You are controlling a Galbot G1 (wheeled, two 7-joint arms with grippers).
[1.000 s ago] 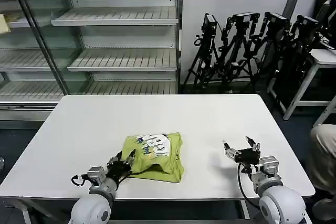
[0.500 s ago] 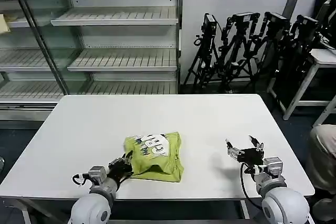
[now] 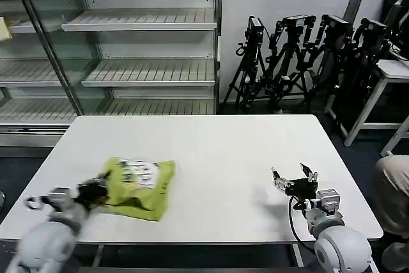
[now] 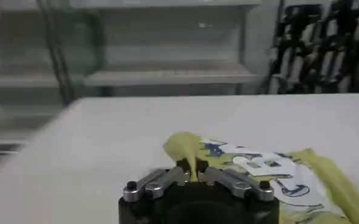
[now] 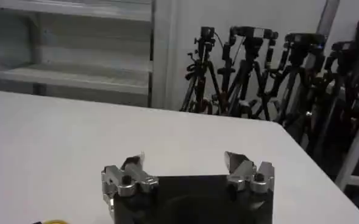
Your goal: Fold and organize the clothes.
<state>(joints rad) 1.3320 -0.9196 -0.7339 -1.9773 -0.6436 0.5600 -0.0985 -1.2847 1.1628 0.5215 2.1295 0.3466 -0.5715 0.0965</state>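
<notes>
Head view: left end effector is clamped on the folded T-shirt on the table; right end effector has its fingers spread, holding nothing.

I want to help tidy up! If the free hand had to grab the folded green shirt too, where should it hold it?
Probably the right-hand edge of the folded shirt, coming in low from the right. The left gripper is already shut on its left edge, and the right gripper waits open on that far side of the table. The bundle lies flat, so a thin edge suits pinching.
</notes>
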